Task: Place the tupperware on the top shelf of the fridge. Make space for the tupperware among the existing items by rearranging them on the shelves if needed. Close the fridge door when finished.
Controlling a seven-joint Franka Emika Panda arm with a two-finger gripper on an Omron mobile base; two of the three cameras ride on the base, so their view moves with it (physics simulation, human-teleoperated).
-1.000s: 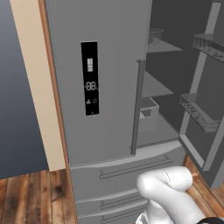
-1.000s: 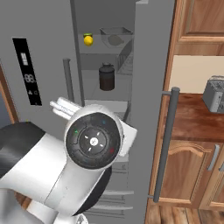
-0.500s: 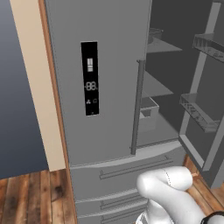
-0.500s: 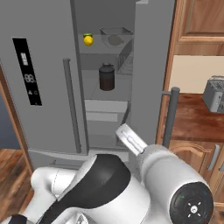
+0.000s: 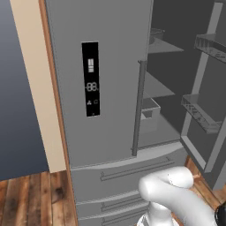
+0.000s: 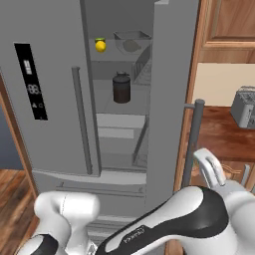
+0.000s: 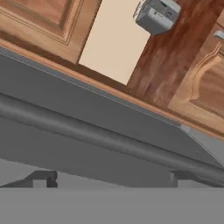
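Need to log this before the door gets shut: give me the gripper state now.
Gripper: open, holding nothing, fingertips apart in front of the fridge door's bar handle, not yet clamped on it.

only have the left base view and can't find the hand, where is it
Observer: The hand faces the long grey bar handle of the open fridge door, fingers spread, not around it.
Operator: anything on the shelves
Observer: A small yellow lemon sits on the flat grey top shelf.
Operator: and below that
Observer: A dark brown jar with a black lid stands on the next shelf down.
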